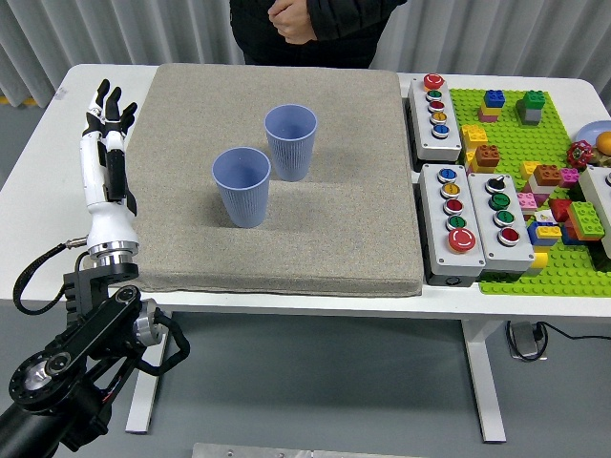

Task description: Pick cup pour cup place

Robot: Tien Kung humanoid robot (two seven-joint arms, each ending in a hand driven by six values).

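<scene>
Table [38,172]: mat [315,239] laid across the centre, reaching nearly from far edge to near edge. On the mat, two cups, upright: near cup [242,186] left of centre; far cup [290,141] just behind and right of it, close beside. Right of the mat: three button boxes [456,219], one behind, two side by side before it. Brick plate [554,191] at the right edge. Left hand [105,143] over the mat's left edge. Person [310,29] behind the far edge.

A robotics lab or test room: a white table [38,143] on a grey floor carries a grey mat [286,239], push-button control boxes [453,219] and a green brick baseplate [563,143], with grey curtains [115,29] behind and a black robot arm [76,353] alongside
</scene>
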